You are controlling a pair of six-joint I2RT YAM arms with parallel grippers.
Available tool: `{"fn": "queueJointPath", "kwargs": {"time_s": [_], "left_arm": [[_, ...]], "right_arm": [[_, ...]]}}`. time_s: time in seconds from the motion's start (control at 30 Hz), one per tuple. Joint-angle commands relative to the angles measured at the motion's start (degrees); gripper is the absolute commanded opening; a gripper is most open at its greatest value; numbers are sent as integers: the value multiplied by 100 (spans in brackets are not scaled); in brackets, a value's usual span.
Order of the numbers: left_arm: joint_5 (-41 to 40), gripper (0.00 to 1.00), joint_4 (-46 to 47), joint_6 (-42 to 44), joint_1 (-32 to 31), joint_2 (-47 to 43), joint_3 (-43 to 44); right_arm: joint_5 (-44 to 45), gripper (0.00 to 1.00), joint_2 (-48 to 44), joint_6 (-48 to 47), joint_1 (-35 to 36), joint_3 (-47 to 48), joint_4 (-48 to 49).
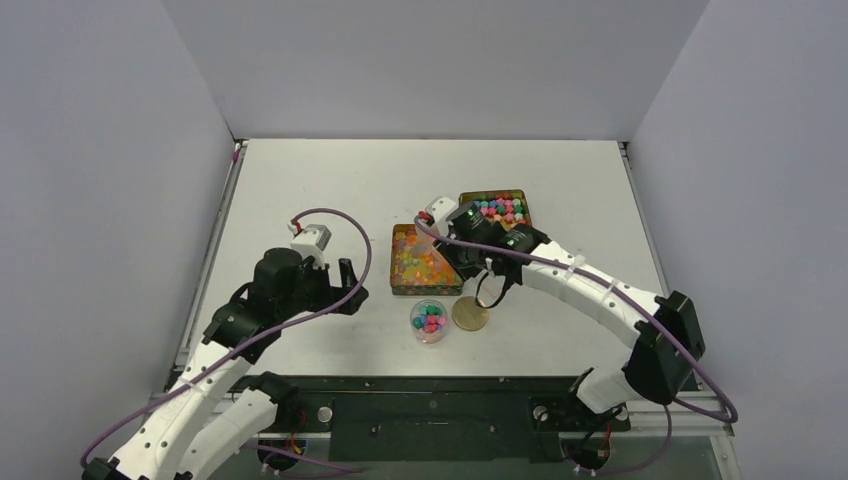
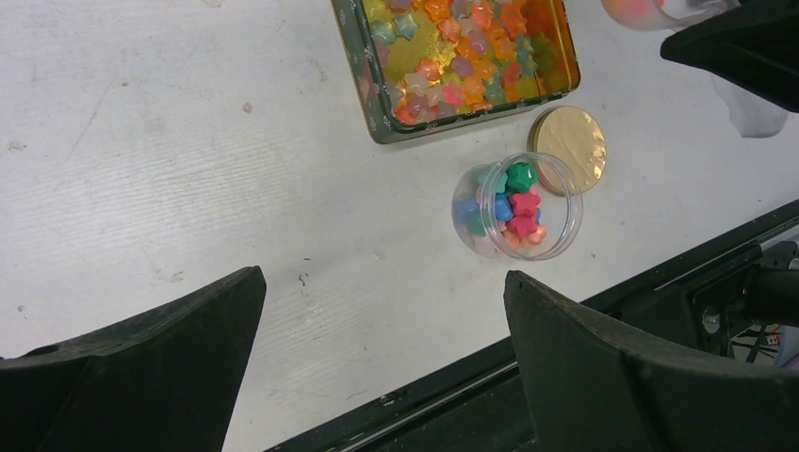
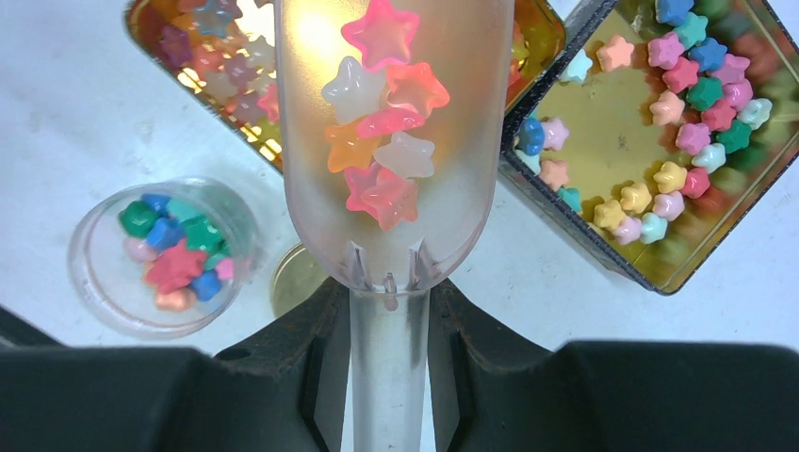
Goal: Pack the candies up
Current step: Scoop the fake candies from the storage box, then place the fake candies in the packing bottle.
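The candies [image 3: 382, 141] are small five-pointed stars, and they sit in four places. A cluster of glossy, translucent ones in pink, orange, red and milky white lies in the bowl of a clear plastic scoop [image 3: 396, 245]. More of the same glossy kind cover the floor of a rectangular gold-lined metal tin [image 2: 377, 104]. Matte, opaque stars in blue, green, pink, yellow and peach are spread in a second tin [image 3: 584, 240] of the same make, just beside the first. A further handful of mostly opaque ones fills a small clear round jar [image 2: 565, 226], which stands open in front of the tins. A flat round gold lid [image 2: 570, 149] lies just beside the jar. The right pincer [image 3: 388, 311] is clamped on the scoop's narrow handle, with a black finger on each side, and holds the loaded bowl up over the tins' near edges. The left pincer [image 2: 382, 278] is spread wide apart and holds nothing. It hangs over the bare white surface [image 2: 141, 141], to the left of the jar.
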Motion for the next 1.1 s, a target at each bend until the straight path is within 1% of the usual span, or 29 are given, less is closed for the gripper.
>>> {"fn": "queueJointPath", "kwargs": {"time_s": [0.0,0.27,0.5,0.8,1.07], "left_arm": [[96,96,290,52,-16,-41,21],[79,96,302,50,-16,-109,12],[98,96,312,51,-16,-147,2],[159,96,329,70,-16,-140,-5],[188,96,326,86,-16,-130,-14]], "right_arm": [[130,0,-569,326,289,-125,-83],[403,0,-912,1104,888,-260,-826],[350,0,-944,1722,1271,-361,-1395],[17,0,-791,2093,1762,-62,-2479],[-658,0,-635,2239,1910,188,-3120]]}}
